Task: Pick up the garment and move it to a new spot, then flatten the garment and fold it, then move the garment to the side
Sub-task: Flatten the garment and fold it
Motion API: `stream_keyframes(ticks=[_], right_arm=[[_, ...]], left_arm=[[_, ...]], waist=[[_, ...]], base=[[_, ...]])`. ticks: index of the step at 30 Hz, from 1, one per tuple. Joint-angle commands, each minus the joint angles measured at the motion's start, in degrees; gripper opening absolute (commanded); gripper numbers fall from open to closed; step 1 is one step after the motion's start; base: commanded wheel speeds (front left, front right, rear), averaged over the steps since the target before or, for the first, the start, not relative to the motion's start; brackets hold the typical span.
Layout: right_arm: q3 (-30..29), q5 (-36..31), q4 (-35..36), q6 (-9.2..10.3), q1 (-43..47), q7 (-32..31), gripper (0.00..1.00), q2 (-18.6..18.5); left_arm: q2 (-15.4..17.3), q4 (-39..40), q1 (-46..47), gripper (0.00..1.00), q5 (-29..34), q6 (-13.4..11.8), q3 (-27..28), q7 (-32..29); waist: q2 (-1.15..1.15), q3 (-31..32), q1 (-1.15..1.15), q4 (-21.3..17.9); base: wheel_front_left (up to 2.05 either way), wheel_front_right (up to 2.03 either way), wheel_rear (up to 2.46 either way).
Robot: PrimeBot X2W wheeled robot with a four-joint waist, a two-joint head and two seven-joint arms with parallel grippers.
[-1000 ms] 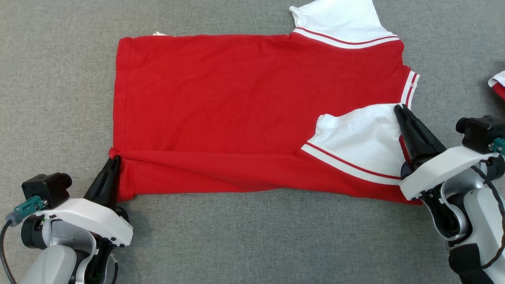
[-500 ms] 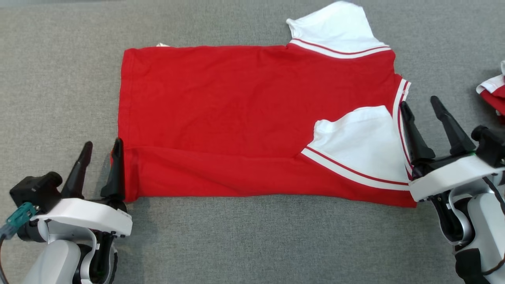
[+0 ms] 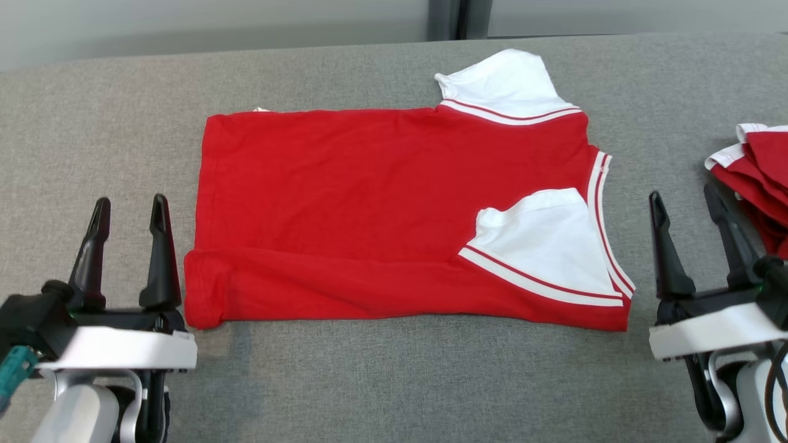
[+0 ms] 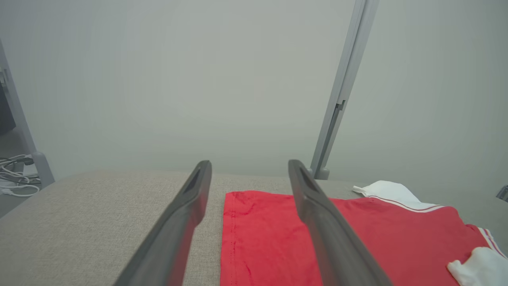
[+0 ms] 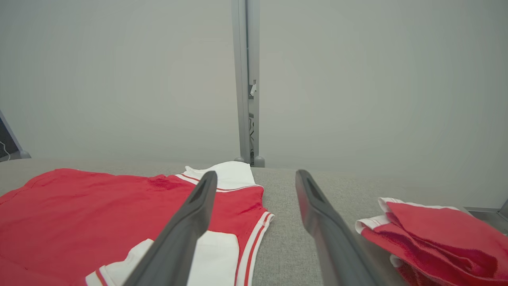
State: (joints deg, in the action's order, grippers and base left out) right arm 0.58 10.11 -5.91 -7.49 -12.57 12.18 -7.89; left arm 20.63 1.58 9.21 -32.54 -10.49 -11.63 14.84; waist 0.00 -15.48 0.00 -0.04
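Note:
The garment [image 3: 381, 209] is a red T-shirt with white, red-striped sleeves, spread flat on the grey table with its near long edge folded over and the near sleeve [image 3: 542, 246] laid on top. It also shows as the garment [image 4: 274, 242] and the garment [image 5: 99, 214] in the wrist views. My left gripper [image 3: 129, 212] stands open just left of the shirt's near hem corner, holding nothing. My right gripper [image 3: 686, 203] stands open just right of the collar end, empty too. Both are raised off the cloth.
A pile of folded red-and-white garments [image 3: 754, 178] lies at the table's right edge, close to my right gripper, seen too as the pile [image 5: 432, 238]. The grey table [image 3: 394, 381] ends at a far edge below a pale wall with a metal post [image 5: 246, 79].
Both grippers opened and let go of the shirt's near edge, then drew back and up. The near fold settled flat. The head camera tilted up, so the whole picture shifted.

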Motion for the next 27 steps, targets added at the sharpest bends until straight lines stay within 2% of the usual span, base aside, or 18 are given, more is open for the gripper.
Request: stream_keyframes(ticks=[1, 12, 22, 27], right_arm=[[-0.8, -0.6, 0.9, -0.02, 2.0, -0.2, 1.00, 0.5], [-2.2, -0.1, 3.4, -0.02, 7.2, -1.3, 1.00, 3.0], [-2.0, 0.0, 4.3, -0.02, 7.3, -2.7, 1.00, 3.6], [-1.5, 0.7, 2.3, -0.02, 8.0, -3.8, 1.00, 3.9]], left_arm=[[-0.2, 0.5, -1.6, 1.00, 1.1, -0.2, 0.3, 0.2], [-1.4, -2.5, -6.1, 1.00, 1.5, 1.3, -0.9, 0.2], [-0.6, -3.8, -4.4, 1.00, 0.9, 1.8, -1.2, -0.8], [-0.7, -6.6, -3.9, 1.00, -0.6, 3.1, -2.2, -2.9]], waist=[[0.00, 0.8, 0.00, -0.5], [0.00, 2.6, 0.00, -1.5], [0.00, 2.3, 0.00, -1.5], [0.00, 1.6, 0.00, -1.4]], base=[[0.00, 0.00, 0.00], [0.00, 0.00, 0.00], [0.00, 0.00, 0.00], [0.00, 0.00, 0.00]])
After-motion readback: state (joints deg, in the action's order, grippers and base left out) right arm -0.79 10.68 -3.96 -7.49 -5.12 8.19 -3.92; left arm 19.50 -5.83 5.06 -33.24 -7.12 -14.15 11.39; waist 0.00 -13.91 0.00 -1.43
